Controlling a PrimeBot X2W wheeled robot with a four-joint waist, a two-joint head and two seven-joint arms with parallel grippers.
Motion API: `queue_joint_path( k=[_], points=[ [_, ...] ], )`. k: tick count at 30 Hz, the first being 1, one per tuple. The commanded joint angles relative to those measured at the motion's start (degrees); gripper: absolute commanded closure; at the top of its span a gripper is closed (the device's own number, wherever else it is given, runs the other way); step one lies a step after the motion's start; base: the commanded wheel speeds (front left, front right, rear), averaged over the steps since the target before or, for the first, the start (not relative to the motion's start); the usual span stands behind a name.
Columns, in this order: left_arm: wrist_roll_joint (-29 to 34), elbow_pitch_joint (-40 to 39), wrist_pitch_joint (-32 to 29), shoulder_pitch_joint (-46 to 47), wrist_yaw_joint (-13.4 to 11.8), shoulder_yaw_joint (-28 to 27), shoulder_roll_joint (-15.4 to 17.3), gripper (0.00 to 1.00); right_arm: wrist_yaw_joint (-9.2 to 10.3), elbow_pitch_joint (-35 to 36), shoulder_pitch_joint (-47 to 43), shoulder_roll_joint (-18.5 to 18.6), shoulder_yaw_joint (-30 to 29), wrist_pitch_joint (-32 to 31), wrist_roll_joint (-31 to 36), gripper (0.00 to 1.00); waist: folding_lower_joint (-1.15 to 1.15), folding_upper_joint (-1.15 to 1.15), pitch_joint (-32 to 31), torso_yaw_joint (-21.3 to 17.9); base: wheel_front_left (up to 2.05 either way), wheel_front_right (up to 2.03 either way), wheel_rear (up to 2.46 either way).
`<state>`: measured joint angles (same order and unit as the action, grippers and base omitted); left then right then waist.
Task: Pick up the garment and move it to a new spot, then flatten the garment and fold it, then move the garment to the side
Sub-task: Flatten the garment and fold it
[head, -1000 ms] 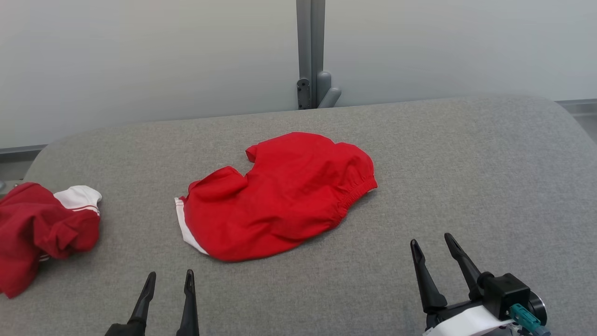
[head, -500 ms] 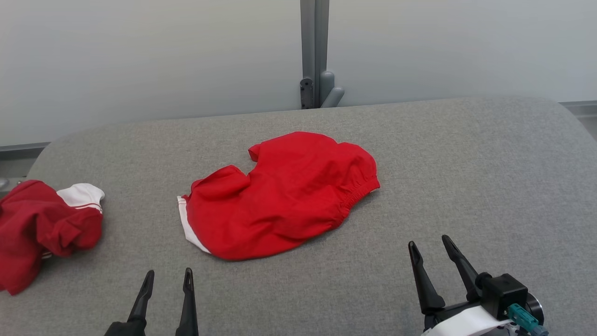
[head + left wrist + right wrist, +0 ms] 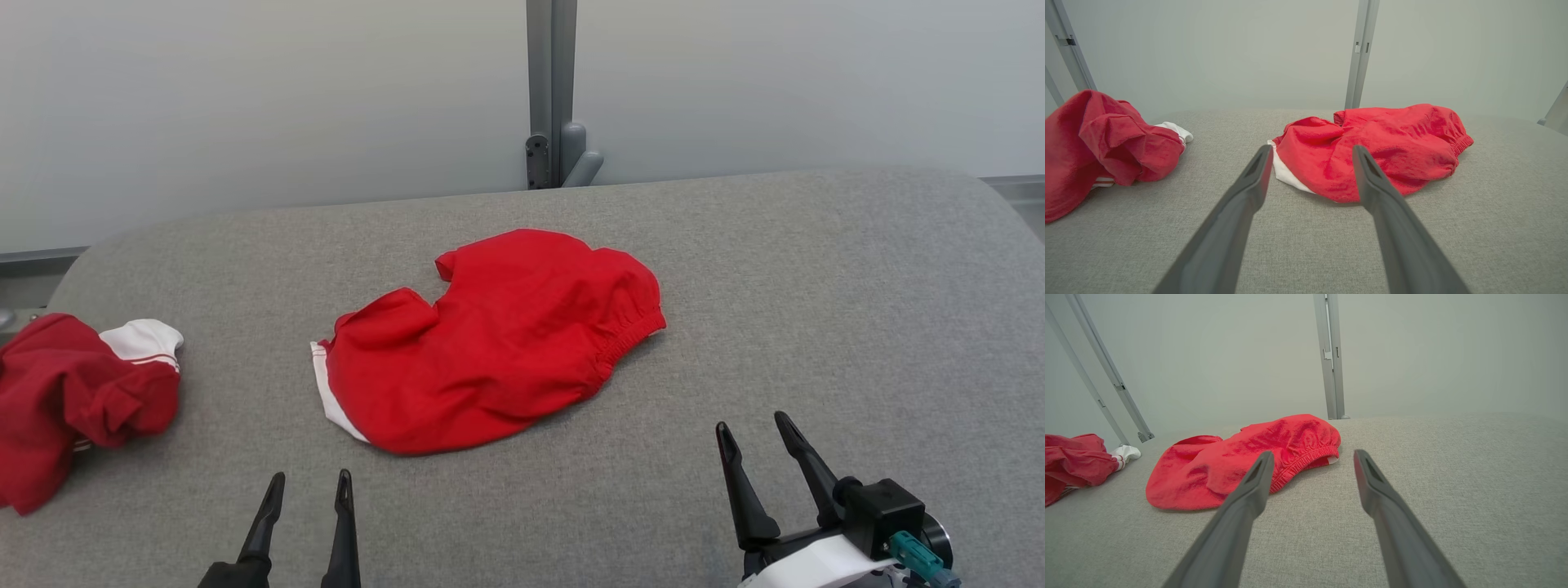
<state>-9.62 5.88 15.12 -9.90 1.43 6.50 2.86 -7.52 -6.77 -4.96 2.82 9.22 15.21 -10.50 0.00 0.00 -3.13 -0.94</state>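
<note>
You've got the garment [image 3: 490, 343] ctr frame on the desk [image 3: 816, 286], long axis lower left to upper right. Left end effector [image 3: 309, 486], btm left, is nearer than right end effector [image 3: 751, 429]; both wide, empty.

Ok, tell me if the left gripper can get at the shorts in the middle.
Probably yes. The left gripper is open, and the shorts lie just ahead of it, with bare grey table between them.
</note>
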Motion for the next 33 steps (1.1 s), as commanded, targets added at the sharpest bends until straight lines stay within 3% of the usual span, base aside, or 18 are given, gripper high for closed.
queue_joint_path(
  k=[1, 11, 21, 33],
  points=[
    [0.05, 0.08, -0.01, 0.82, -0.20, 0.15, 0.06, 0.00, 0.06, -0.02, 0.46, 0.13, -0.09, -0.07, -0.13, 0.00, 0.00, 0.00, 0.04, 0.02, 0.00, 0.00, 0.00],
    [-1.58, 4.18, 0.00, 4.72, 0.44, 3.70, 0.06, 0.00, 0.06, 0.01, 2.25, 0.15, 0.53, -0.07, 0.46, 0.00, 0.00, 0.00, 2.51, -2.07, 0.00, 0.00, 0.00],
    [-1.12, 12.08, 0.00, 17.27, 2.78, 13.57, 0.09, 0.00, 0.06, 0.02, 4.13, 0.13, 0.39, -0.07, 0.99, 0.00, 0.00, 0.00, 8.66, -6.98, 0.00, 0.00, 0.00],
    [3.11, 29.78, -0.01, 32.16, 5.07, 22.83, 0.17, 0.00, 0.06, 0.86, 8.41, 0.11, 0.76, -0.07, -0.46, 0.00, 0.00, 0.00, 15.93, -11.05, 0.00, 0.00, 0.00]
  ],
)
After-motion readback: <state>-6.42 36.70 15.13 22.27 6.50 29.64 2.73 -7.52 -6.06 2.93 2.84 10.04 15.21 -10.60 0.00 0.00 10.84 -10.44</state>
